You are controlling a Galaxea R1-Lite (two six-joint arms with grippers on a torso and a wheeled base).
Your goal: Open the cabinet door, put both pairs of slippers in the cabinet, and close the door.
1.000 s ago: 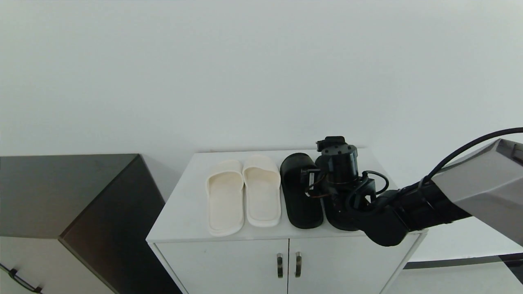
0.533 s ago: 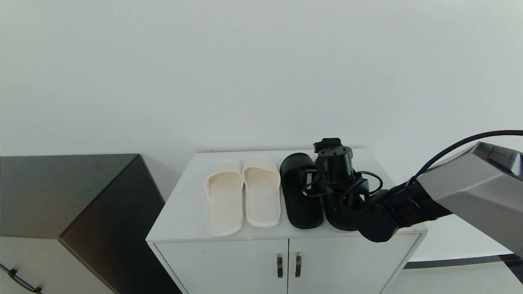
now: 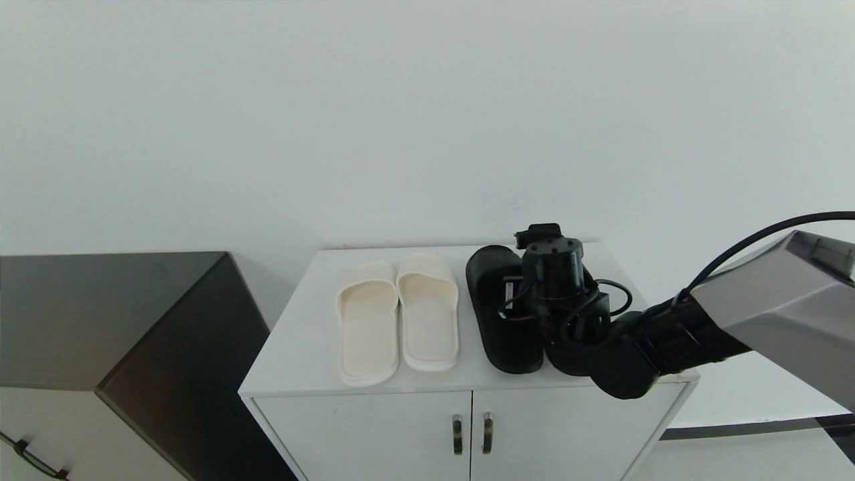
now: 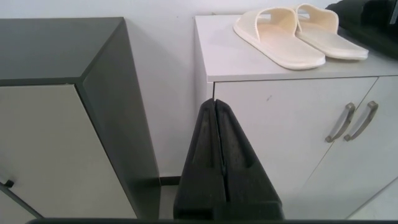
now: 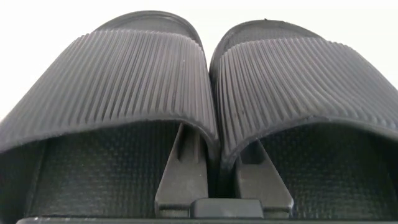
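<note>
Your right hand [image 5: 216, 163] has a finger inside each of the two ribbed black rubber slippers [image 3: 504, 314], pinching their touching inner strap walls together. That pair sits on the right half of the white two-door cabinet [image 3: 300, 347], heels near the front edge, with a bare strip between it and the cream foam slippers [image 3: 397, 314]. Both doors are closed, their metal handles [image 3: 471, 433] side by side. Your left hand [image 4: 216, 112], fingers pressed together, hangs low before the cabinet's left front corner, beside the open gap to the dark-topped side unit [image 3: 133, 314].

Right end effector [image 5: 217, 167] pinched black slippers [image 3: 504, 314] together.
</note>
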